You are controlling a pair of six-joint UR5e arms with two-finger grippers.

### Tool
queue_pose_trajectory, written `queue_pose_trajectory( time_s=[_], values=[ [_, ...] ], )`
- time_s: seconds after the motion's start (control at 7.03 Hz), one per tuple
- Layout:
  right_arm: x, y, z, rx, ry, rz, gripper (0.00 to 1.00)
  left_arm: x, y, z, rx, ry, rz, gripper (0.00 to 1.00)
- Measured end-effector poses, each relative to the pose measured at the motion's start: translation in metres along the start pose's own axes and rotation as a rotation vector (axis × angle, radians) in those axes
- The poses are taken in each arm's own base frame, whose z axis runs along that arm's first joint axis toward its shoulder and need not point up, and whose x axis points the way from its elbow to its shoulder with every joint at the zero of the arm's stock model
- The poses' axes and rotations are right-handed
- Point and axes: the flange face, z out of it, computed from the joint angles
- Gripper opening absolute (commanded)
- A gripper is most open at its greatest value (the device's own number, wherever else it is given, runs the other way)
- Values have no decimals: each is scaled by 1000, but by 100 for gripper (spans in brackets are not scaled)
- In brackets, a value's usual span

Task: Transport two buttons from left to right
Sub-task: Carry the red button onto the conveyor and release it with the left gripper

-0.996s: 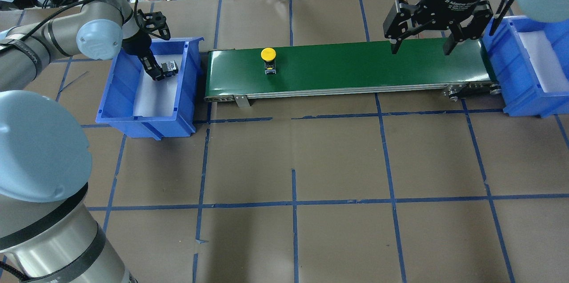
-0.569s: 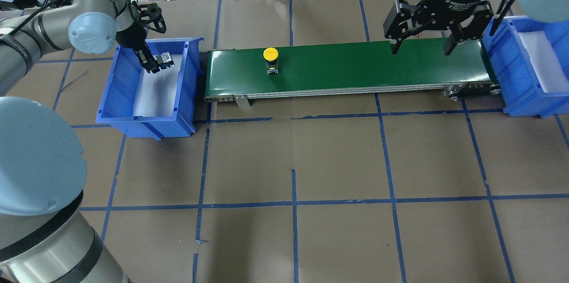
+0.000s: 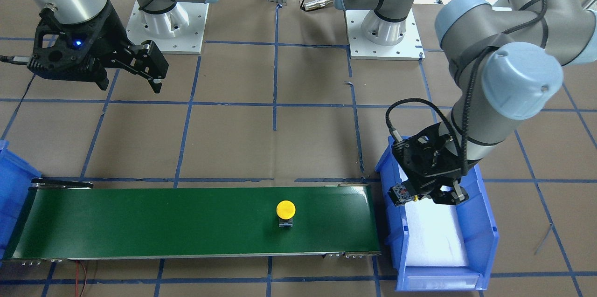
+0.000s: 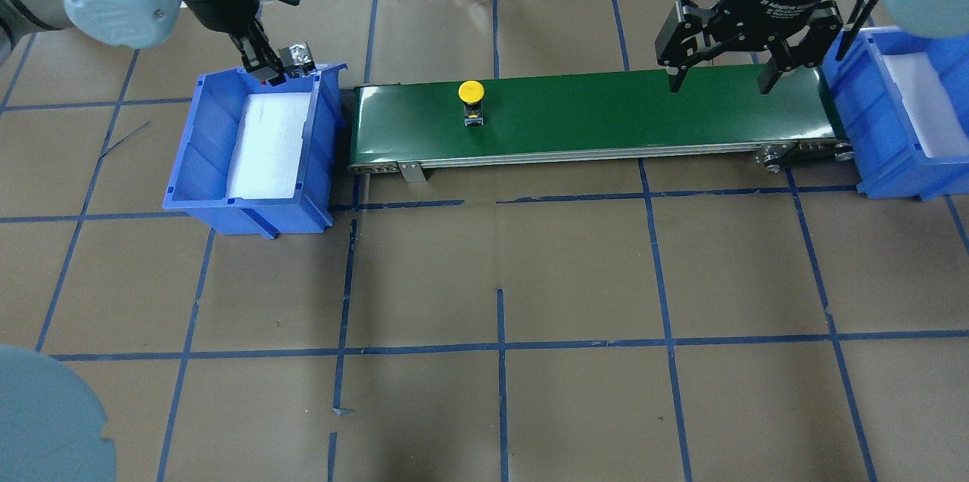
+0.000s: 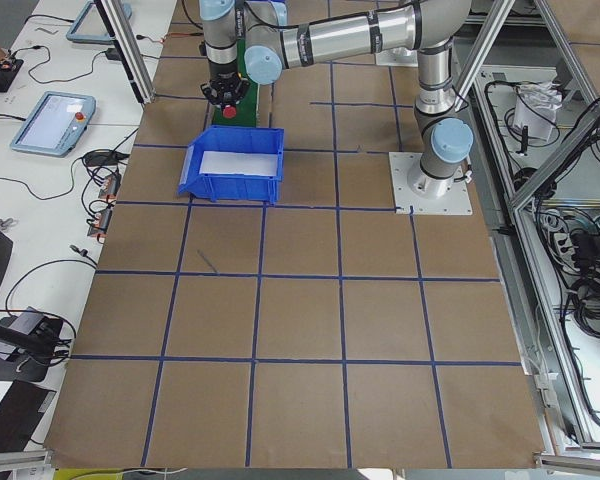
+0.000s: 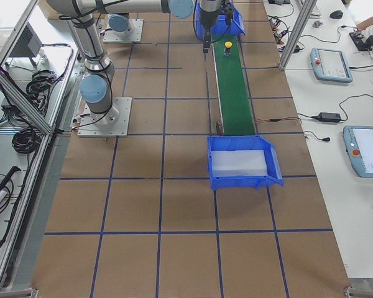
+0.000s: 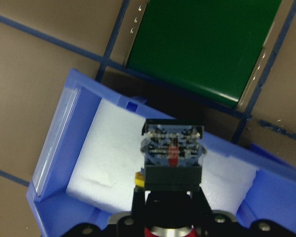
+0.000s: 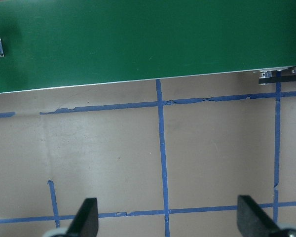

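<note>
The yellow-capped button [image 4: 471,99] stands upright on the green conveyor belt [image 4: 606,113], left of its middle; it also shows in the front view [image 3: 285,211]. My left gripper [image 4: 281,63] is shut on the red-capped button [image 7: 172,157], held by its cap end with the terminal body pointing out. It hangs above the far right corner of the left blue bin [image 4: 195,143], near the belt's left end. My right gripper [image 4: 719,81] is open and empty above the table in front of the belt's right half; its fingers [image 8: 87,217] are spread wide.
The right blue bin [image 4: 855,115], with white padding, stands at the belt's right end. The left bin holds only white foam [image 4: 265,141]. Brown table paper with blue tape lines lies in front of the belt.
My left gripper has lifted the red-capped button up out of the left bin toward its far right corner. The yellow button has drifted slightly right on the belt. The right arm has not moved.
</note>
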Motion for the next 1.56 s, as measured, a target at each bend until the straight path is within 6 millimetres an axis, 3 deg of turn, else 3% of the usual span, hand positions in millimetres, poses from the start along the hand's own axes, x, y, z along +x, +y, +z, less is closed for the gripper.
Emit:
queue_pose_trajectory(
  time_s=[0.43,0.85,1.14,1.56],
  values=[
    [17,-15,8,6,0,29,100,8,-32,43,2,63,-458,20],
    [37,-27,14,9,-8,59,100,31,-87,85,18,58,-965,20],
    [39,-25,14,3,-10,62,100,49,-109,106,-1,49,-1107,20],
    [39,-23,14,0,-11,62,100,48,-102,123,8,35,-1142,21]
  ],
)
